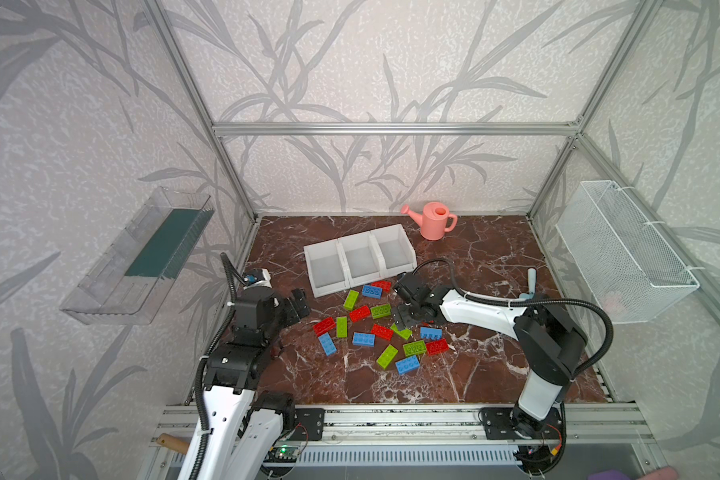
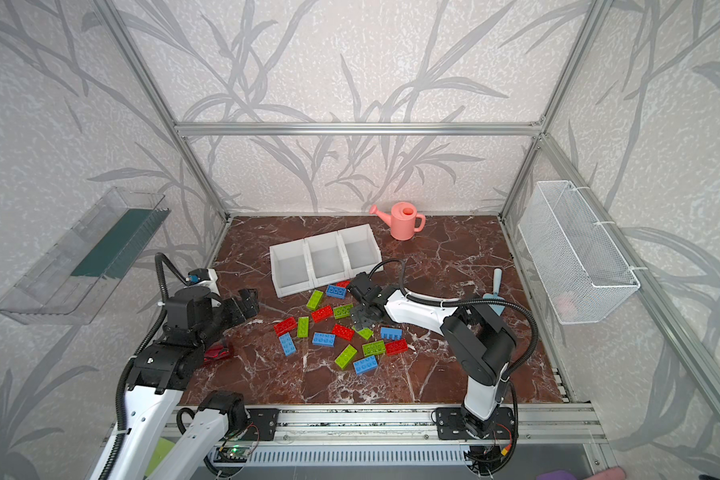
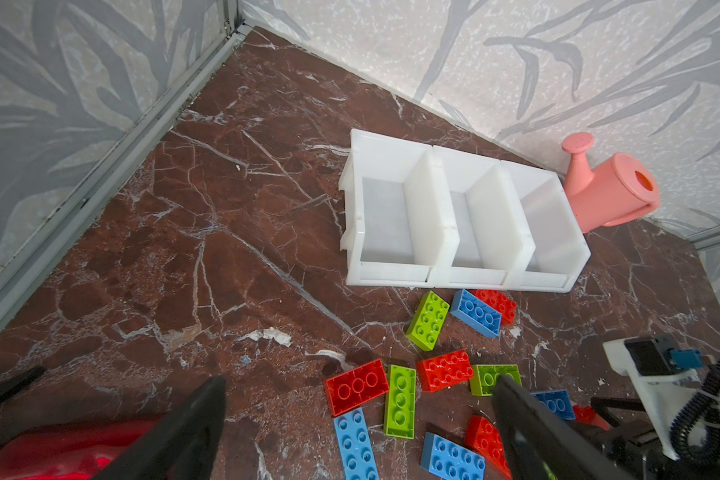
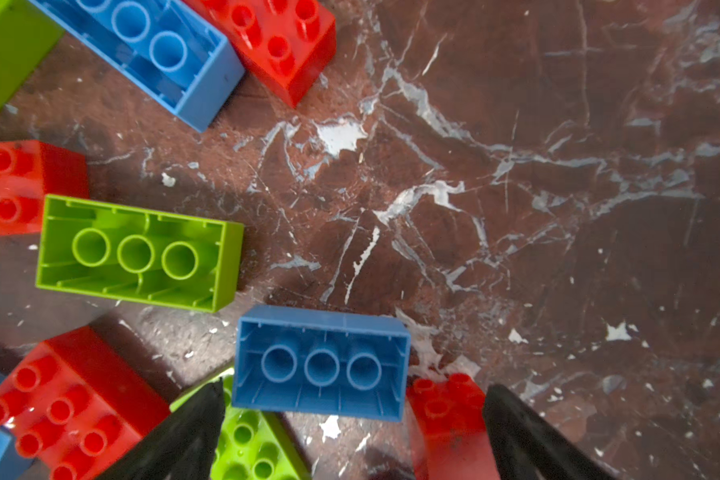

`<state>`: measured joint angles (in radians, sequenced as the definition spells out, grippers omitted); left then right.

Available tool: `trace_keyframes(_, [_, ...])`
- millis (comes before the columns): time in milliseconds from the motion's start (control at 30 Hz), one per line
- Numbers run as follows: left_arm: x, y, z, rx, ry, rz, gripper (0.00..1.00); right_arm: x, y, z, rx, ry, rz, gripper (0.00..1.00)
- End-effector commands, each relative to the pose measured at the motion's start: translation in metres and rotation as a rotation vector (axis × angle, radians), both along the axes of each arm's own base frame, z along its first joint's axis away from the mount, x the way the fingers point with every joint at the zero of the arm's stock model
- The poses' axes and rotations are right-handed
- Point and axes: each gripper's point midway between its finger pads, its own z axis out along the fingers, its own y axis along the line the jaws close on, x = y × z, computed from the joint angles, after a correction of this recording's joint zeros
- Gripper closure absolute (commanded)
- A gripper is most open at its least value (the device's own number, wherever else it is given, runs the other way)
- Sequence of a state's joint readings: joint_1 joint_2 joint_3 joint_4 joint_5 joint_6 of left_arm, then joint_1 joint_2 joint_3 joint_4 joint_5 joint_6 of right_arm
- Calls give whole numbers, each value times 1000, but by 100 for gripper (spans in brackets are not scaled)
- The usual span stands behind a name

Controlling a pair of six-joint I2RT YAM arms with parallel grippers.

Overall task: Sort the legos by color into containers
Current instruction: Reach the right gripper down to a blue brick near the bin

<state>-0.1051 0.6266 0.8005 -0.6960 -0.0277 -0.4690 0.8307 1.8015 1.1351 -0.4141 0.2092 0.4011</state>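
Tabletop [image 1: 474, 374]: red-brown marble pattern, white veins.
Containers [image 1: 327, 289]: three white bins joined in a row, slanted, toward the rear.
Legos [image 1: 363, 338]: red, blue, lime green, scattered loose just before the containers, some hollow side up.
Watering can [image 1: 433, 222]: pink, upright, near the containers' right end.
Tool [image 2: 497, 277]: pale blue, handled, at the right, partly hidden.

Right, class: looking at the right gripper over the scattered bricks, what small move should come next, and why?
Probably ease the right gripper down and close on the upturned blue brick. Its jaws stand open, that brick lines up with the gap between them in the right wrist view, and all three white bins are empty.
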Motion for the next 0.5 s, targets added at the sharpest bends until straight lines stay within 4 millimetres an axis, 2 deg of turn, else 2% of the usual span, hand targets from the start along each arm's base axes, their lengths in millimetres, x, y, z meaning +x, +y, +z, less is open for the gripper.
trace_keyframes(0, [-3, -5, -5, -17, 14, -19, 1, 0, 5, 0, -17, 12, 12, 4])
trace_keyframes(200, [-3, -5, -6, -18, 18, -18, 1, 2, 7, -12, -47, 30, 11, 10])
trace_keyframes(467, [-1, -6, -8, -25, 23, -20, 1, 4, 11, -16, -55, 45, 16, 26])
